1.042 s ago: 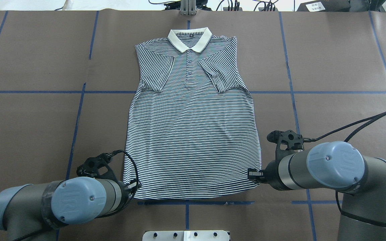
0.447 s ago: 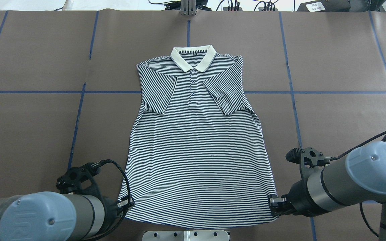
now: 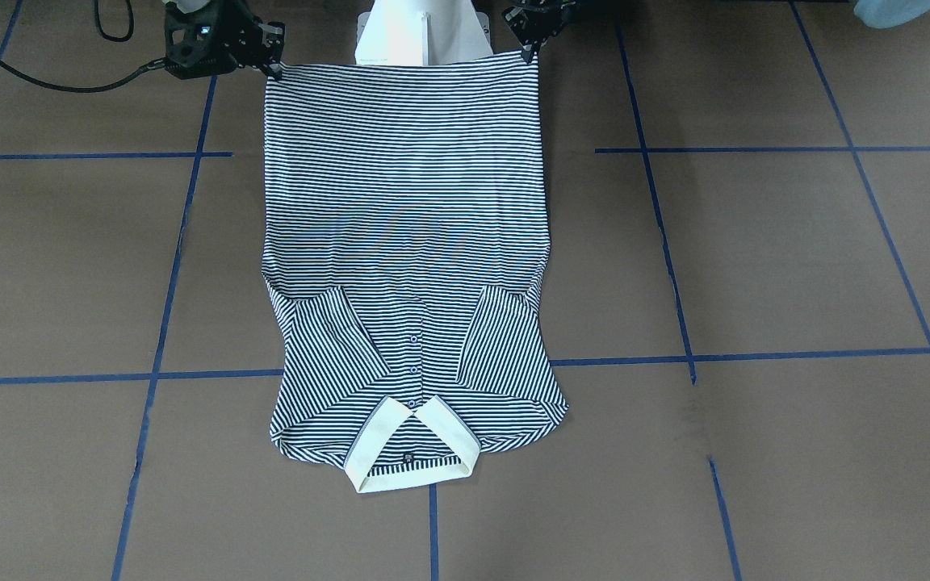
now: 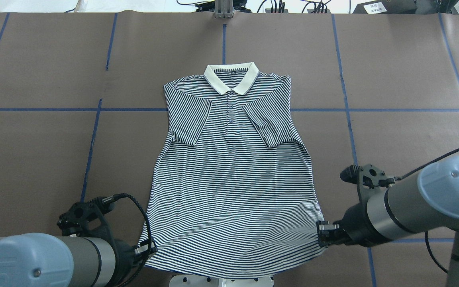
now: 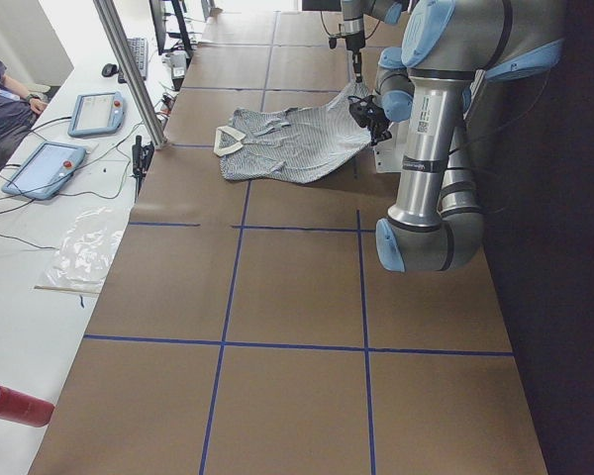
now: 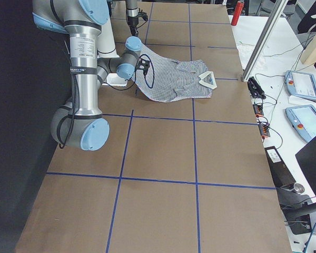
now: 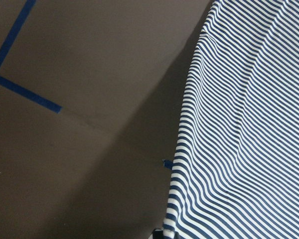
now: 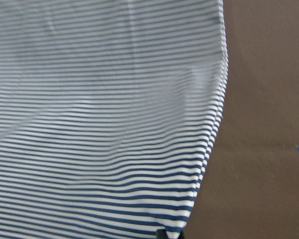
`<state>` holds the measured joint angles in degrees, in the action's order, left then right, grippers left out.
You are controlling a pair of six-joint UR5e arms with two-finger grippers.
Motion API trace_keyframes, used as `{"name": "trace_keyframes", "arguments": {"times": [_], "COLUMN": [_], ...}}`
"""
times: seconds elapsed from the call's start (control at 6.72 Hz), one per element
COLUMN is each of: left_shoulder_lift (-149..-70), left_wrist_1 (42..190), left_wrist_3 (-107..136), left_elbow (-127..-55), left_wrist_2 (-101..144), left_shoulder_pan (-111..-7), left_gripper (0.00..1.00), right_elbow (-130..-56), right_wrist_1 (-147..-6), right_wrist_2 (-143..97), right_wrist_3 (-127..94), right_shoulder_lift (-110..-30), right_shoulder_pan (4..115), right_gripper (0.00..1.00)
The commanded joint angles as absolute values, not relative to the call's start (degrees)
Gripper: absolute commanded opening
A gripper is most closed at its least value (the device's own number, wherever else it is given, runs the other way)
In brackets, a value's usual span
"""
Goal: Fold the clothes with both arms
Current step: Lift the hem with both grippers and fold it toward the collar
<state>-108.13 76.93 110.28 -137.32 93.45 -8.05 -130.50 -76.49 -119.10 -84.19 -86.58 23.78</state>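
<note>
A striped polo shirt [image 4: 233,179] lies on the brown table [image 4: 34,159] gridded with blue tape [image 4: 34,109].

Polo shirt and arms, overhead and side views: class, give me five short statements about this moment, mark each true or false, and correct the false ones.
1. The polo shirt lies front up, its collar at the end far from the robot. True.
2. Both sleeves are spread out sideways. False: both are folded in over the chest.
3. The left arm has its jaws shut on one hem corner. True.
4. The right arm hangs clear of the shirt. False: its jaws grip the other hem corner.
5. The whole shirt lies flat on the table. False: the side views show the hem end raised off it.
</note>
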Motion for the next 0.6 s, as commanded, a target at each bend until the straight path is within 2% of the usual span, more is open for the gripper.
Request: {"name": "trace_keyframes", "arguments": {"times": [0.0,0.3,0.45], "left_shoulder_lift": [-110.65,-112.67,-113.37], "left_wrist_1": [76.99,77.43,80.13], "left_wrist_3": [99.98,91.26,89.75], "left_elbow": [-134.32,-127.92,-124.05], "left_wrist_2": [94.12,96.68,96.68], "left_shoulder_pan": [-18.22,-26.86,-28.9], "left_gripper": [0.0,0.0,0.0], "right_elbow": [-121.16,-113.85,-107.99], "right_wrist_1": [-76.46,-76.29,-76.29], "right_wrist_2": [-118.92,-115.59,-114.45], "right_wrist_3": [-75.91,-64.4,-60.42], "right_shoulder_lift": [-76.24,-70.69,-66.57], "right_shoulder_pan": [34.23,41.72,43.75], "right_gripper": [0.0,0.0,0.0]}}
